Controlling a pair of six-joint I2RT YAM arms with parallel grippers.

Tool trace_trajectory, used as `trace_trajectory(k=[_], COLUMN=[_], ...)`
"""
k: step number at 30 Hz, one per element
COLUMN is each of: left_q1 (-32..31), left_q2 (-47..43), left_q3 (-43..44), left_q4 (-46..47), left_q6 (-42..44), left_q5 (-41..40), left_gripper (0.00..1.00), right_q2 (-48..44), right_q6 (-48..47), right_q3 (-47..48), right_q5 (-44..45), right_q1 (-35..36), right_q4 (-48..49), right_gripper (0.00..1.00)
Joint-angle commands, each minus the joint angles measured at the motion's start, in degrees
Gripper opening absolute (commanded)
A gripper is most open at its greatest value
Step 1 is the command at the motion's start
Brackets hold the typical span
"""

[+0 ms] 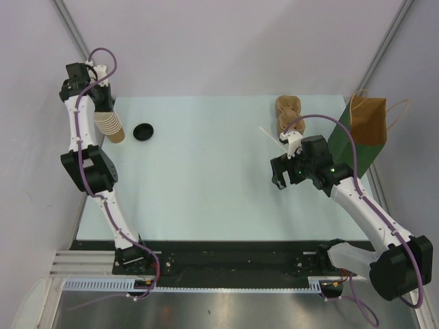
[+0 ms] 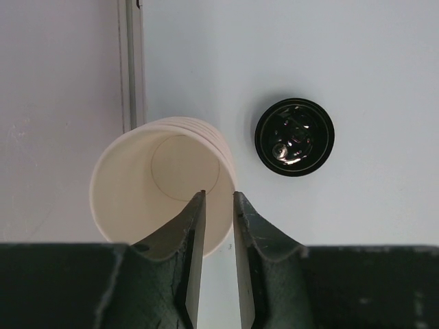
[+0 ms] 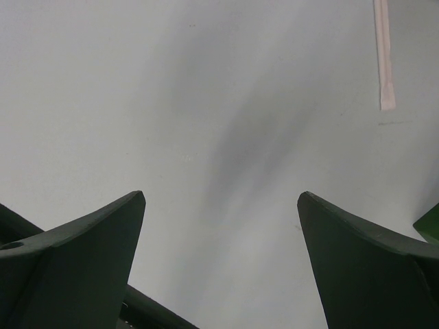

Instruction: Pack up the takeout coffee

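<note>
A stack of lidless pale paper cups point(image 1: 111, 123) stands at the table's far left. My left gripper point(image 1: 103, 103) is right on top of it. In the left wrist view its fingers point(image 2: 195, 226) straddle the rim of the top cup point(image 2: 161, 181), one inside and one outside, with only a narrow gap between them. A round black lid point(image 1: 143, 131) lies alone on the table to the right of the stack, and it also shows in the left wrist view point(image 2: 295, 137). No lidded brown cup is in view. My right gripper point(image 1: 279, 173) hangs open and empty over bare table point(image 3: 219, 199).
A brown and green paper bag point(image 1: 360, 130) stands at the far right edge. A brown cardboard cup holder point(image 1: 289, 111) lies left of it. A wrapped straw point(image 1: 271, 136) lies by it and shows in the right wrist view point(image 3: 384, 55).
</note>
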Motion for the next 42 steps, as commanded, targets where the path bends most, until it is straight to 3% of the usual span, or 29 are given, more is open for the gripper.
trace_trajectory(k=[1,42], left_q1=[0.5,0.7], left_q2=[-0.8,-2.9], left_q3=[-0.3,-0.4], left_q4=[-0.1,1.9], left_q6=[0.8,-2.1], left_q5=[-1.3,3.7], left_gripper=[0.27,0.36], right_q2=[0.4,1.2], right_q6=[0.1,0.2], right_q3=[-0.1,0.0], right_q5=[-0.4,-1.3], right_q1=[0.0,0.2], right_q4=[0.9,0.9], right_gripper=[1.00,1.00])
